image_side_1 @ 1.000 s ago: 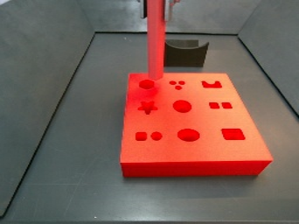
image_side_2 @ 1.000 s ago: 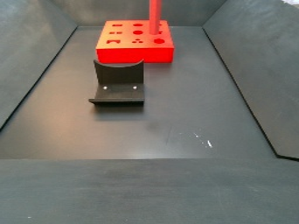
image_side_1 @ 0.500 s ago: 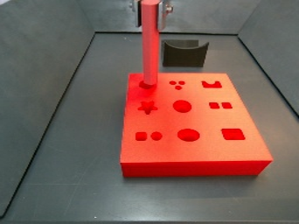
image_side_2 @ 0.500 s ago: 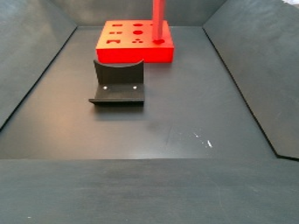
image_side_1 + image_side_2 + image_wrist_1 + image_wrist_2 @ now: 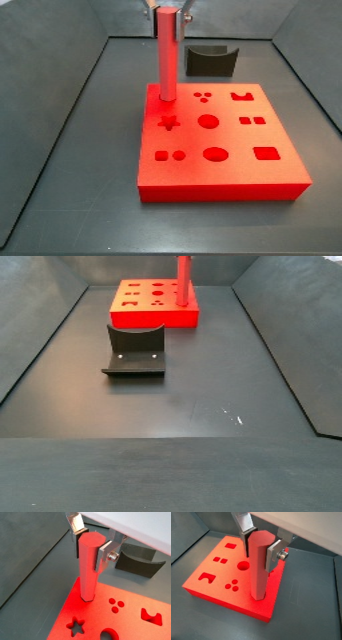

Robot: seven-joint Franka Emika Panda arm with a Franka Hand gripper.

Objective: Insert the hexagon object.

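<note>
The hexagon object (image 5: pixel 167 55) is a long red peg standing upright, its lower end in the hole at the far left corner of the flat red block (image 5: pixel 221 150). It also shows in a side view (image 5: pixel 183 281) and in both wrist views (image 5: pixel 89 569) (image 5: pixel 261 567). My gripper (image 5: pixel 90 544) is shut on the peg's upper end, with a silver finger (image 5: pixel 105 554) flat against each side. It shows in a wrist view (image 5: pixel 260 547) and at the upper edge of a side view (image 5: pixel 170 8).
The red block (image 5: pixel 154 304) has several shaped holes: star, circles, squares. The dark fixture (image 5: pixel 135 351) stands on the floor beside the block and shows in a side view (image 5: pixel 210 60) and a wrist view (image 5: pixel 140 562). Grey walls ring the dark floor.
The gripper has come down with the peg. The peg's lower end has sunk into the corner hole, and its top now sits lower in the side view.
</note>
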